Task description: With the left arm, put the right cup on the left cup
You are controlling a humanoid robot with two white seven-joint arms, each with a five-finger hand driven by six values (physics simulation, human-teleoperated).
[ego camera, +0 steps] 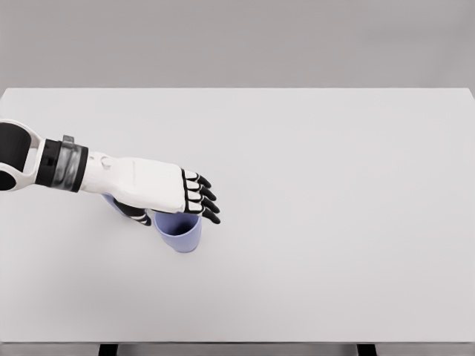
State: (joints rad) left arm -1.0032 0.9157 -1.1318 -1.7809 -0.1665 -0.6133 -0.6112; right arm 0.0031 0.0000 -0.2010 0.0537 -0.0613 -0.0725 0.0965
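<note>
Head view: lavender cup [178,233] upright on white table [334,222], left of centre, a second cup's edge [111,202] peeking behind the wrist. Left hand [167,191] hovers over it, fingers extended, gripping nothing. Looks like stacking is still to be done.

White left hand [167,191], black fingertips, grey wrist band.

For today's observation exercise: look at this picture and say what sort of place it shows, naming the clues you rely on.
Probably a simulated robot test bench, not a real room. Clues: a plain white table against a featureless grey backdrop, a white robot left hand reaching over it, and two lavender cups as props.
</note>
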